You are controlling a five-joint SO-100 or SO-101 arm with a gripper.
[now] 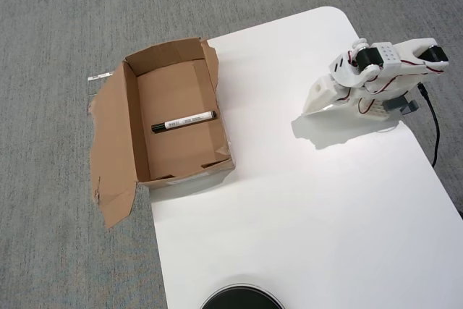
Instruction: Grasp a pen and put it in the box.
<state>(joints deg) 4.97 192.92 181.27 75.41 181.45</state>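
Overhead view: your pen is lying flat on the floor of the box, roughly mid-length, black cap end pointing left, white barrel running right and tilted slightly toward the far side. Its right tip sits just beside the box's right wall; I can't tell whether it touches. The box is open-topped, with nearly its whole base on the far-left corner of the white bench and only the left flap hanging out over the grey carpet. A torn flap is splayed out flat on its left side. Your arm is folded up at the far right of the bench, well apart from the box, with the tool pointing down-left close to the bench top. It's carrying nothing, but from this angle I cannot tell how wide it's set. A black cable runs off the right edge. A round black object is cut off at the near edge of the bench.
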